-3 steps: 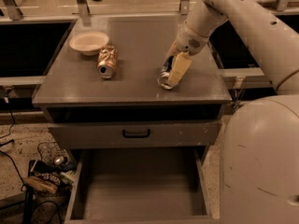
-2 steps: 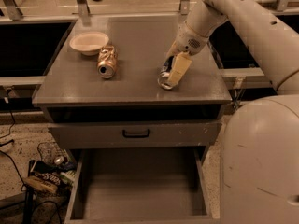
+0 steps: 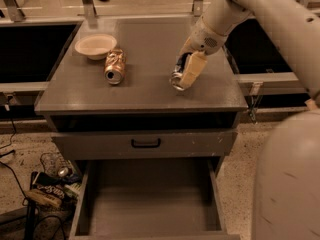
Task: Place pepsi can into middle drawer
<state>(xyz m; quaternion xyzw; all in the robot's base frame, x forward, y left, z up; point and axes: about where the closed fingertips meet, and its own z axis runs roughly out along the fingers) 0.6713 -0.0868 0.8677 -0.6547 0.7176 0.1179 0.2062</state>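
Gripper (image 3: 186, 73) clenched around the tilted pepsi can (image 3: 177, 79), at the right of the cabinet top (image 3: 150, 91), middle drawer (image 3: 150, 209) open below — dented gold can (image 3: 115, 66), white bowl (image 3: 95, 46) at left

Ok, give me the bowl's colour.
Cream-white bowl, clearest in the camera view; the gripper sits at the pepsi can.

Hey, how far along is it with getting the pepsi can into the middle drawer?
Done: the middle drawer stands pulled open. In hand: the end effector is closed on the pepsi can at the cabinet top, right of the gold can. Left: lift the can, carry it down over the drawer and release it.
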